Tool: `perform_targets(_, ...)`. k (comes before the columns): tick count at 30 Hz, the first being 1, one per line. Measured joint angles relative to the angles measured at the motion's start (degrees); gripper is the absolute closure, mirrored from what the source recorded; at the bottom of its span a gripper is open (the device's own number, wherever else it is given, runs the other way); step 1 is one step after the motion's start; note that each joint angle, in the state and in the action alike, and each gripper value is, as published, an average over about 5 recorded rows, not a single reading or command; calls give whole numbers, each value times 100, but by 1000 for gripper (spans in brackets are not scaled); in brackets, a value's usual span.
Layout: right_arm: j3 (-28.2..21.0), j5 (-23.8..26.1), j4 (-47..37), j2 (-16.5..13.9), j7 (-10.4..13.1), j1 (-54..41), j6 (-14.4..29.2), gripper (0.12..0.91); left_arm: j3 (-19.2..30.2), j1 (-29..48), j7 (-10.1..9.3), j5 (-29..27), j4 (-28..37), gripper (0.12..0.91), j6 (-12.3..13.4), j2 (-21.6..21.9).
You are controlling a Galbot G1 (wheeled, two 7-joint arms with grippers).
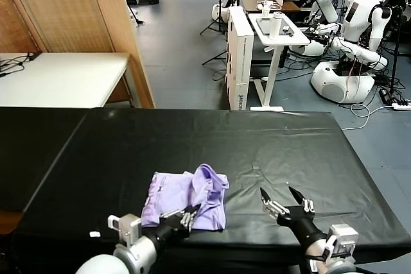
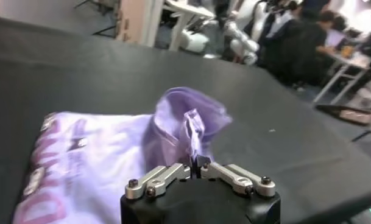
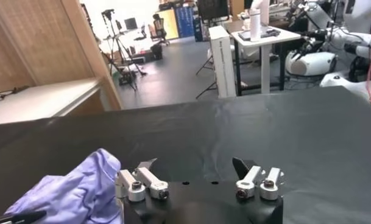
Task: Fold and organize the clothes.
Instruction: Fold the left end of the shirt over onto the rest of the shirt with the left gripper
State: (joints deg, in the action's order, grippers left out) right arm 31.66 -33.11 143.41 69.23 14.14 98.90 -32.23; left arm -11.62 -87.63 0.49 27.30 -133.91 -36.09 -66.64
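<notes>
The lavender T-shirt [image 1: 186, 192] lies folded and mostly flat on the black table [image 1: 270, 139] near the front edge, left of centre. Its purple-and-white print faces up along its left side [image 2: 48, 158], and a loose fold stands up at its right end [image 2: 191, 112]. My left gripper [image 1: 190, 210] is at the shirt's near edge, shut on a pinch of that fold [image 2: 195, 162]. My right gripper [image 1: 281, 195] is open and empty just above the table, to the right of the shirt. The shirt also shows in the right wrist view [image 3: 81, 182], beside the right gripper [image 3: 194, 165].
A second black-covered surface [image 1: 32, 152] adjoins on the left. Behind it are a white table [image 1: 58, 78] and a wooden screen [image 1: 83, 4]. Beyond the far edge stand a white desk [image 1: 279, 30], boxes and other robots [image 1: 359, 24].
</notes>
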Motion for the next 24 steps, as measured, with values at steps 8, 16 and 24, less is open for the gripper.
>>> perform_targets(8,-37,0,-64,16,0,-75,-2,118,395,21,513,-142,21,411,778,30)
perform_targets(16,-39,-1,-102,20,0,-98,-4,118,251,131,175,-36,150,128,1220,28)
perform_targets(24,-99,-8,-164,27,-1,-190,-14,118,-540,-12,-203,-667,461,123,1255,164)
